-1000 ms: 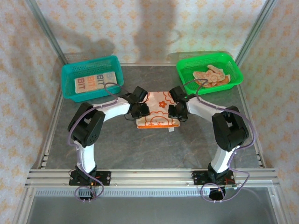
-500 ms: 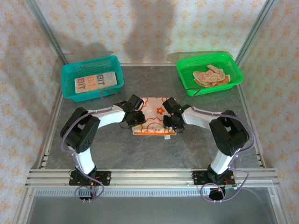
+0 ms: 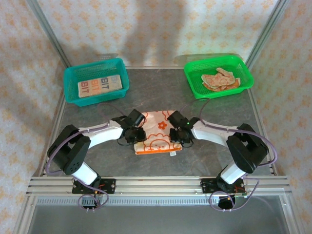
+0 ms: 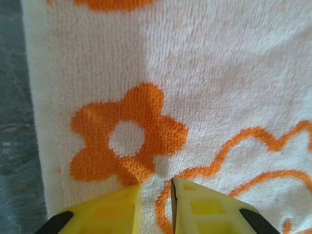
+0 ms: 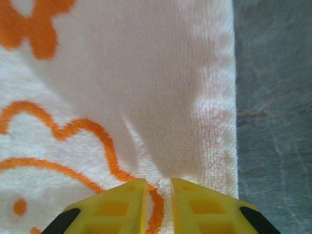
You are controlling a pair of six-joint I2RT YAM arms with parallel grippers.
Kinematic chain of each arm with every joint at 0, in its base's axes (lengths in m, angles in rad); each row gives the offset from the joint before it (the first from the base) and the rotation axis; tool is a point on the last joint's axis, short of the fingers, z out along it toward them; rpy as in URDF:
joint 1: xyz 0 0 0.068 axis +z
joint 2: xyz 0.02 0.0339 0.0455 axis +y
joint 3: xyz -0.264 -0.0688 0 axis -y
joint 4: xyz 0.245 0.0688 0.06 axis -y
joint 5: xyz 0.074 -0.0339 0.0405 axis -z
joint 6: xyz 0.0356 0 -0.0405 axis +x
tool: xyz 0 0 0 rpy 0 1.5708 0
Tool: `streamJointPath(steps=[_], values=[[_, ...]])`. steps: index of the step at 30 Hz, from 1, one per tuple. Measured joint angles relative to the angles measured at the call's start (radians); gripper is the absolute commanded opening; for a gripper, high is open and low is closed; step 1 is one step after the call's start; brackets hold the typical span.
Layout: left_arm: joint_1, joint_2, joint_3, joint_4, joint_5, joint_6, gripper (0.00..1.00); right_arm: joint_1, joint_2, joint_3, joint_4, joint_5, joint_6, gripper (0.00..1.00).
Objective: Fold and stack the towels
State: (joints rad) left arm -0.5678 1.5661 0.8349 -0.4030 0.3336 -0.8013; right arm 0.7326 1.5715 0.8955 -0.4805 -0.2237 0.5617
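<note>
A cream towel (image 3: pixel 157 127) with orange flowers and a cartoon face lies at mid-table, its upper layer folded toward the near side. My left gripper (image 3: pixel 137 135) presses, slightly open, on its top near its left edge and my right gripper (image 3: pixel 176 136) near its right edge. In the left wrist view the yellow fingertips (image 4: pixel 122 202) rest slightly apart on the towel (image 4: pixel 195 87) below an orange flower. The right wrist view has the gripper (image 5: pixel 158 195) resting slightly open on the towel (image 5: pixel 146 83) near its right hem. A lettered towel (image 3: pixel 99 85) lies folded in the teal basket; a crumpled towel (image 3: pixel 220 79) lies in the green basket.
The teal basket (image 3: pixel 69 78) stands at the back left and the green basket (image 3: pixel 190 73) at the back right. Grey tabletop (image 3: pixel 161 165) lies bare in front of the towel. Metal frame posts and patterned walls enclose the table.
Both grippers have moved toward the near edge, dragging the towel with them, so the towel sits nearer. Both arms now lie lower and more bent.
</note>
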Motion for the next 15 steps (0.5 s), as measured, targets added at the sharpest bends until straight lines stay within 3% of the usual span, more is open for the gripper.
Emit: streamJointPath(steps=[7, 15], values=[[0.148, 0.053, 0.230, -0.050, -0.006, 0.084, 0.04, -0.106, 0.081, 0.234, -0.027, 0.031, -0.062, 0.00], [0.217, 0.278, 0.449, -0.083, -0.054, 0.203, 0.01, -0.224, 0.330, 0.463, -0.048, 0.037, -0.135, 0.00]])
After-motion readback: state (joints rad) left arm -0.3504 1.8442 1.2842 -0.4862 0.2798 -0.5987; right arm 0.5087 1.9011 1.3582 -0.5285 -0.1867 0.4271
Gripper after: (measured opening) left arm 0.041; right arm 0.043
